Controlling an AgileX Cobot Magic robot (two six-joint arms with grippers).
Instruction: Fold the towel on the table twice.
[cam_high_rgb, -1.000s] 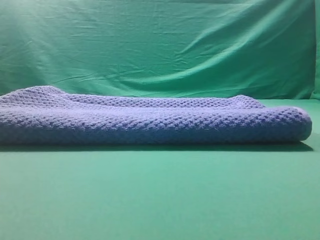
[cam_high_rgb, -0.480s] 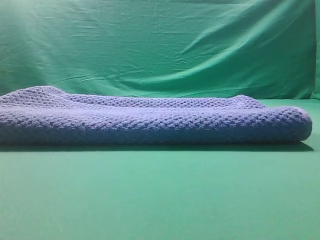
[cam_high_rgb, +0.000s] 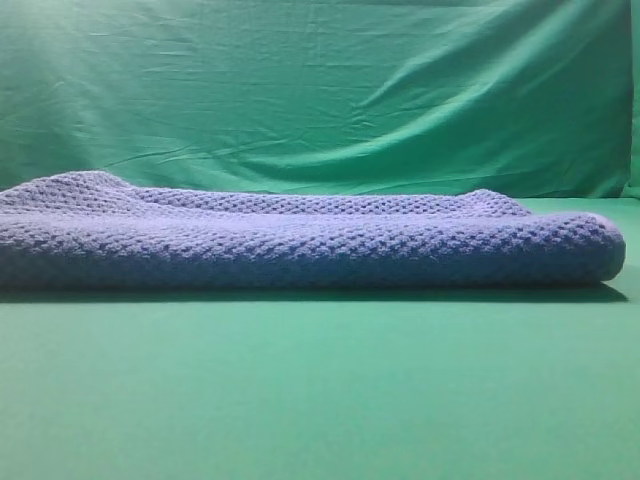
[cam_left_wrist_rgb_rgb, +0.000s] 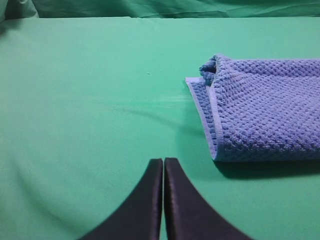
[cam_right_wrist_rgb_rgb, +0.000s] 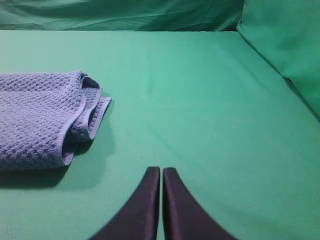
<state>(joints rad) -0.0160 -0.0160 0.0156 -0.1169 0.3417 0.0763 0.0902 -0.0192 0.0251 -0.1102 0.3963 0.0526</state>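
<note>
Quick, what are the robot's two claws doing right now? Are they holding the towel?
Left gripper: shut, holding nothing, apart from the towel.
Right gripper: shut, holding nothing, over the bare table.

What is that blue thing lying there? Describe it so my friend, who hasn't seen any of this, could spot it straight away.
Start from the flat green table in front of the wrinkled green backdrop cloth. Lying across it is the towel, folded into a long, thick bundle. It is the only blue-grey thing there, with a bumpy waffle knit and thin pale edging along its layered ends.
</note>
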